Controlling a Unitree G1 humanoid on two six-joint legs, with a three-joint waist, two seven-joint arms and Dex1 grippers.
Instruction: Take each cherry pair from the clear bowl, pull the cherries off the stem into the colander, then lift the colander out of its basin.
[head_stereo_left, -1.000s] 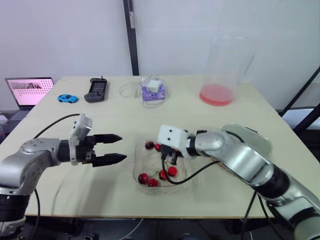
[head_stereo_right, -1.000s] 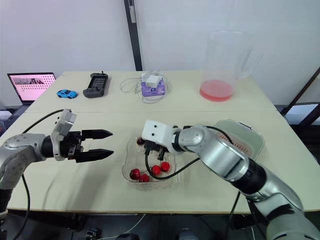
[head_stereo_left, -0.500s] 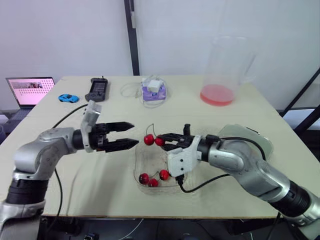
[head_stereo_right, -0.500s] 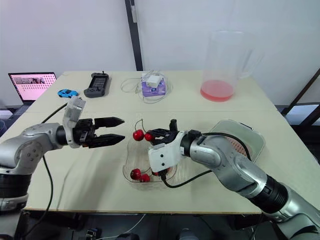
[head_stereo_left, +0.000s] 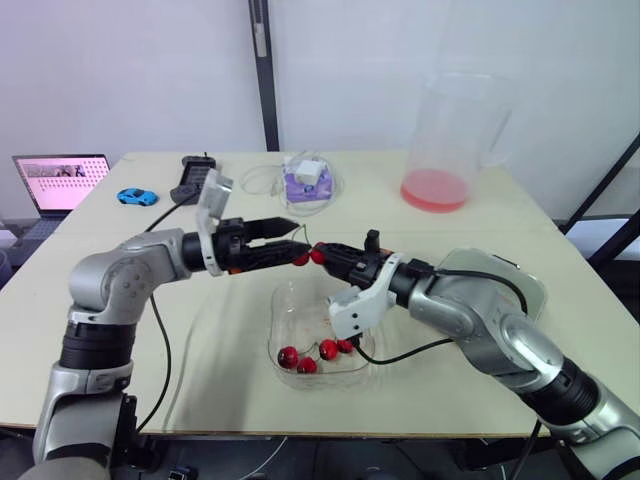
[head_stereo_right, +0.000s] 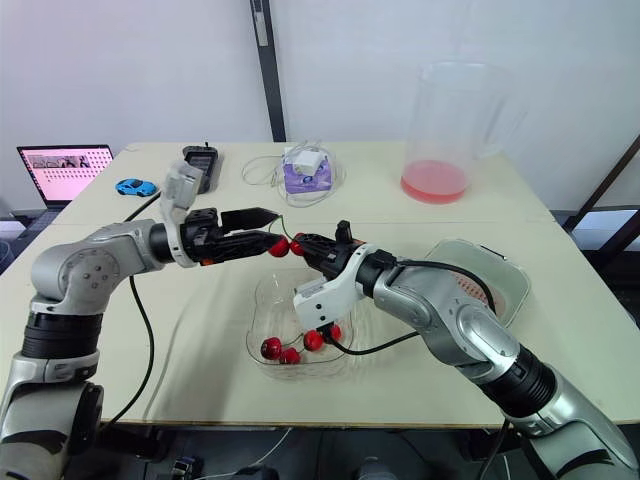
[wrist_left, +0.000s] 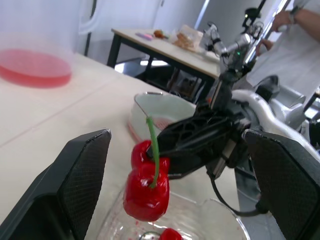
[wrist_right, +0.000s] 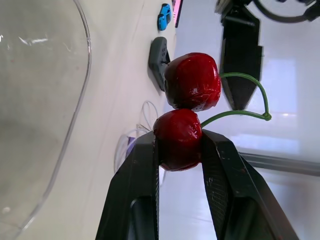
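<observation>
Above the clear bowl (head_stereo_left: 277, 335), head views: cherry pair (head_stereo_right: 290, 246) held in the air between both arms; more cherries (head_stereo_left: 306, 362) lie in the bowl. Colander (head_stereo_right: 478, 287) sits in its basin (head_stereo_right: 512, 270) on the desk, well apart to the right. Step in hand, as I read it: handing the pair from right to left. Next, left end effector (head_stereo_right: 274, 227) must close on the free cherry or stem.

Left wrist view: its fingers spread wide, pair between them, not yet gripped.

Right wrist view: right end effector (wrist_right: 179, 136) clenched on one cherry; other cherry and stem free.
</observation>
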